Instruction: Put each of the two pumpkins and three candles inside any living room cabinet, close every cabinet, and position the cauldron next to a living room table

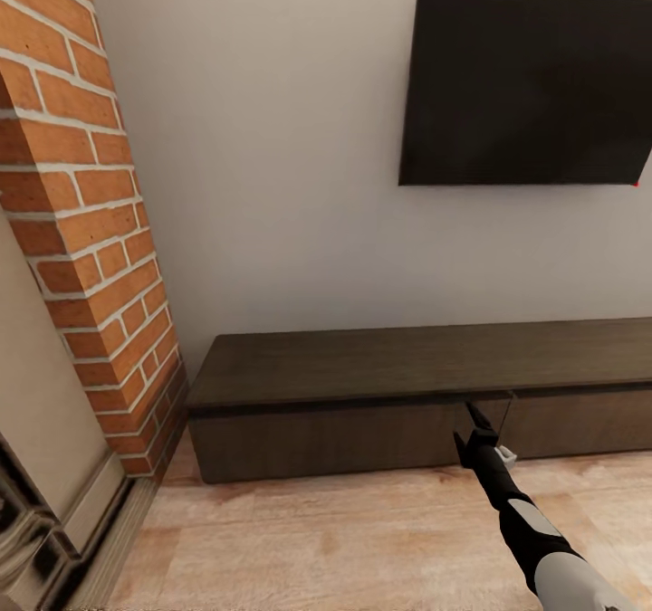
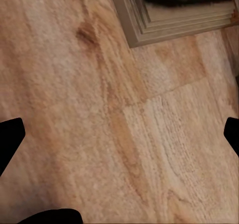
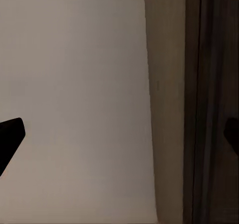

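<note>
The long, low dark-brown cabinet (image 1: 407, 367) stands against the pale wall, and its flat drawer fronts look flush. My right arm reaches forward from the lower right. Its gripper (image 1: 478, 425) is up against the cabinet's front, just under the top's edge, beside a seam between two fronts. In the right wrist view the right gripper (image 3: 122, 134) is open, with the wall and the cabinet's dark edge (image 3: 209, 104) between its fingertips. The left gripper (image 2: 121, 137) is open over bare wooden floor (image 2: 99, 114). No pumpkins, candles, cauldron or table are in view.
A brick column (image 1: 81, 231) rises at the left, with a moulded fireplace frame (image 1: 54, 520) at its foot, also seen as (image 2: 164, 20). A black TV (image 1: 530, 86) hangs on the wall above the cabinet. Wooden floor (image 1: 317, 539) stretches in front.
</note>
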